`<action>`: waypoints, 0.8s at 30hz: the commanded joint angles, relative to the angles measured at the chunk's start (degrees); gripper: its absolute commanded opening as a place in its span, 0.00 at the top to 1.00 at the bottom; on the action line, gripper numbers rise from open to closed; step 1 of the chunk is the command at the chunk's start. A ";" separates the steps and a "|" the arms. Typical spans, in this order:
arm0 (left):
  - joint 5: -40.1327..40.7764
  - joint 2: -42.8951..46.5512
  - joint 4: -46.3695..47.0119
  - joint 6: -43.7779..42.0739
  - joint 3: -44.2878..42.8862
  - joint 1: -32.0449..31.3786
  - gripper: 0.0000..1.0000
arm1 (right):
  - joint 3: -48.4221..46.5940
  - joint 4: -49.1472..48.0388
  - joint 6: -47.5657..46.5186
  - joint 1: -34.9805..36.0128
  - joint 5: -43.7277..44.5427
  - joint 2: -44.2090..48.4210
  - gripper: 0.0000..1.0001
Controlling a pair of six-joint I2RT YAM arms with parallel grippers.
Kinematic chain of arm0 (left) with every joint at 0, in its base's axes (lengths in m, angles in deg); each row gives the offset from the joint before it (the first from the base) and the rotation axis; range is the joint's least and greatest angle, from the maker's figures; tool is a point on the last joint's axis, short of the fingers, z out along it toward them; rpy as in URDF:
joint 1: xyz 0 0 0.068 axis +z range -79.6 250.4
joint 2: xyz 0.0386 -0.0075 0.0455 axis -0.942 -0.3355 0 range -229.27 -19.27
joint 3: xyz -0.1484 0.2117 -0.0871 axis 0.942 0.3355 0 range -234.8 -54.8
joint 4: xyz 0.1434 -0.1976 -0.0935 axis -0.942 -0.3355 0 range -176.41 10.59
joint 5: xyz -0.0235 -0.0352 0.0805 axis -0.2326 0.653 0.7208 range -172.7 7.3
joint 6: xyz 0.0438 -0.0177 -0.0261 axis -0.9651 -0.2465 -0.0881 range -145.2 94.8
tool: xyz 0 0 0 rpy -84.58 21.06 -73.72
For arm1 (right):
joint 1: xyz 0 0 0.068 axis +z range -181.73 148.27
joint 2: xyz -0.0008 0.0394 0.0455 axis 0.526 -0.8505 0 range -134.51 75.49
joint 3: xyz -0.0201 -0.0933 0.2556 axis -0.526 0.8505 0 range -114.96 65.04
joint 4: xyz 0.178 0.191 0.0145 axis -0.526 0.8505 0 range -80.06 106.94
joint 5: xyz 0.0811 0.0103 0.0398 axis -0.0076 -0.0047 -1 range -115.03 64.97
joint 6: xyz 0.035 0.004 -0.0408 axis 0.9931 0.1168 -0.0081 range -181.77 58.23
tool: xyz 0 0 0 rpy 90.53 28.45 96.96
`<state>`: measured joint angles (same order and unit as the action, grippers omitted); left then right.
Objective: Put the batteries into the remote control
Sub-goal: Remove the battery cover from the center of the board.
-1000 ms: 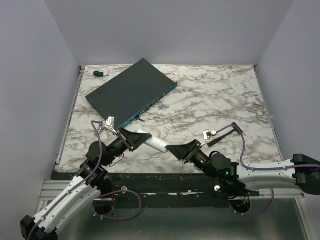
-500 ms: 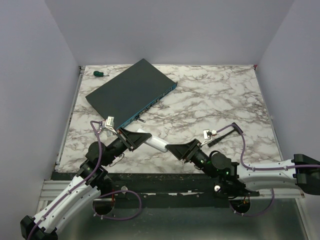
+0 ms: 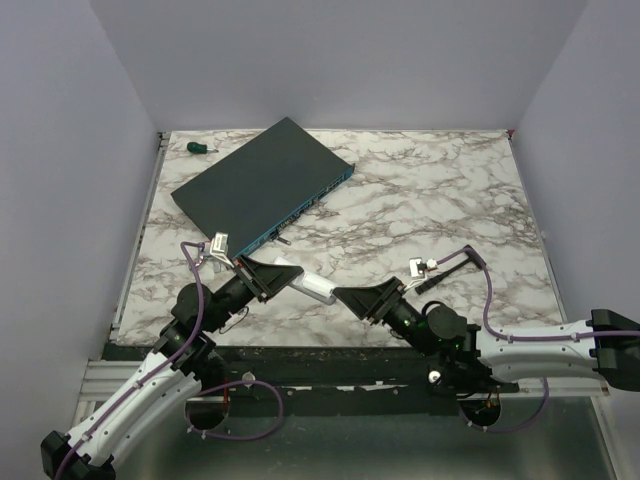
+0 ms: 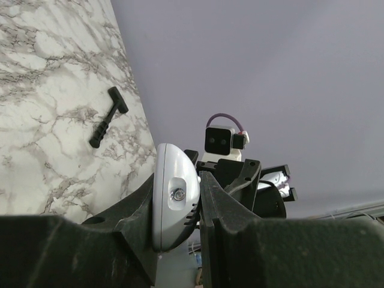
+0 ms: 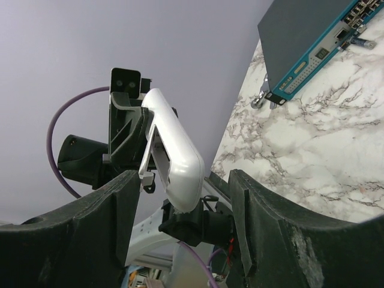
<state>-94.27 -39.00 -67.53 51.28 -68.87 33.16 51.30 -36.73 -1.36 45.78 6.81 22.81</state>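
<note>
The left gripper (image 3: 284, 273) is clenched on one end of the remote control (image 3: 318, 288), held above the table (image 3: 450, 200) toward 6 o'clock. The right gripper (image 3: 349, 296) stands released, its fingers straddling the other end.

There is one dark network box (image 3: 260, 185). One white remote control (image 3: 318, 288) is just in front of the box's near corner. One green-handled screwdriver (image 3: 201, 148) lies off the box's far left side. One small black T-shaped tool (image 4: 108, 117) lies on the single marble tabletop (image 3: 430, 190). On the near side of the box are two arms with one gripper each: the left gripper (image 3: 296, 273) and the right gripper (image 3: 340, 294).
</note>
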 commanded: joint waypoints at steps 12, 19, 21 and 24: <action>0.67 0.69 1.13 2.25 0.97 -0.13 1.00 | 2.90 -0.58 2.53 0.07 1.07 2.22 0.32; 0.52 0.51 1.29 2.53 0.97 -0.10 1.00 | 3.48 0.87 3.19 0.07 1.70 3.03 0.32; 0.47 0.44 1.38 2.74 0.97 -0.10 1.00 | 3.38 1.21 3.32 0.09 1.79 2.84 0.32; 0.31 0.40 1.48 2.94 0.98 -0.11 1.00 | 3.28 1.49 3.79 0.09 1.83 2.26 0.32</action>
<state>-94.27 -38.98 -67.64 52.75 -68.17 33.16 53.97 -36.67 1.28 45.78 6.85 25.39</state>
